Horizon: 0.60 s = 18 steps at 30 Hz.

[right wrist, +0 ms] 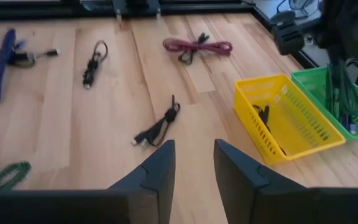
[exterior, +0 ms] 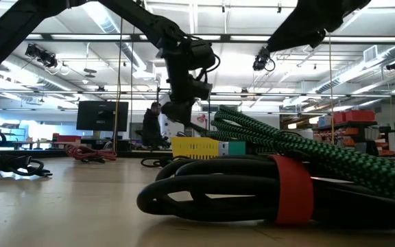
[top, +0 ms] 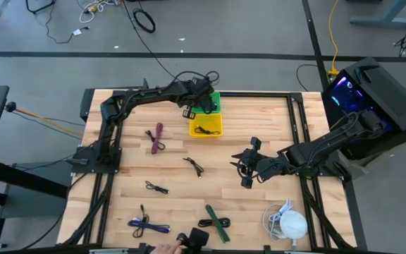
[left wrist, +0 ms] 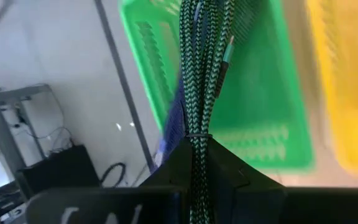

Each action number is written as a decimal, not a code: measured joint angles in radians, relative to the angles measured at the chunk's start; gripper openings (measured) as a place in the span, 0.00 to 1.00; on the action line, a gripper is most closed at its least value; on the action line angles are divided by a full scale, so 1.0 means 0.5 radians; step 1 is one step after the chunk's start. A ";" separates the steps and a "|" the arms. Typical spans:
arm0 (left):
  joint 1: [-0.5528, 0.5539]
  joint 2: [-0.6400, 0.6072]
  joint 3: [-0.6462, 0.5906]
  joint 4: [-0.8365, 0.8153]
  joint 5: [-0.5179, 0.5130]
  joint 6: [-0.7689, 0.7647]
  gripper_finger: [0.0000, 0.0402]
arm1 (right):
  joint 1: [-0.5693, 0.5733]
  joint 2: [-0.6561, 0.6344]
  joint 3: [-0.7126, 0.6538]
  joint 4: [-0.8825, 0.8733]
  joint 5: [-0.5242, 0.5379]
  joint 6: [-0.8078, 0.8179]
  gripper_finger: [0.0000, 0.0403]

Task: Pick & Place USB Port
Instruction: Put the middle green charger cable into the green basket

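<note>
Left gripper [left wrist: 197,162] clenched on green braided cable [left wrist: 201,74], dangling it over green basket [left wrist: 260,93] for dropping; right gripper [right wrist: 194,162] released, waiting

- The green cable [left wrist: 197,93] runs off the left wrist view's top edge; it passes between the left claw's [left wrist: 199,180] fingers to the bottom edge.
- The green bin [right wrist: 344,99] is cut by the right wrist view's edge.
- The person [exterior: 151,127] beyond the table is too small to make out.
</note>
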 joint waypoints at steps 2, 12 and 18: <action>0.012 0.012 0.000 -0.014 0.022 0.000 0.06 | 0.000 0.003 0.000 0.024 -0.007 -0.005 0.28; 0.046 0.054 0.001 0.022 0.155 -0.068 0.06 | 0.000 0.015 0.000 0.032 -0.004 -0.025 0.28; 0.056 0.054 0.001 0.058 0.195 -0.111 0.06 | 0.000 0.015 0.000 0.042 0.000 -0.029 0.28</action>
